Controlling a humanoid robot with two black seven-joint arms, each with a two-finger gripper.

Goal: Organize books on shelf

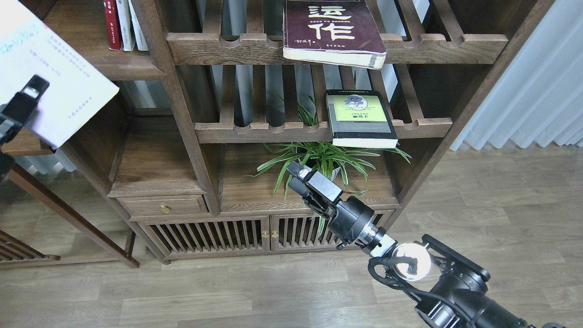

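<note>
At the far left, my left gripper is shut on the lower edge of the pale lavender-white book, holding it tilted in the air in front of the left end of the solid plank shelf. The maroon book with white characters lies flat on the upper slatted rack, overhanging its rail. On the middle slatted rack lies the black-bordered book with the yellow-green cover. My right gripper hovers low in front of the plant, fingers together and holding nothing.
Slim red and white-spined volumes stand upright on the plank shelf. A potted spider plant sits on the lower board behind my right gripper. Below are a small drawer and slatted cabinet doors. A pale curtain hangs at right.
</note>
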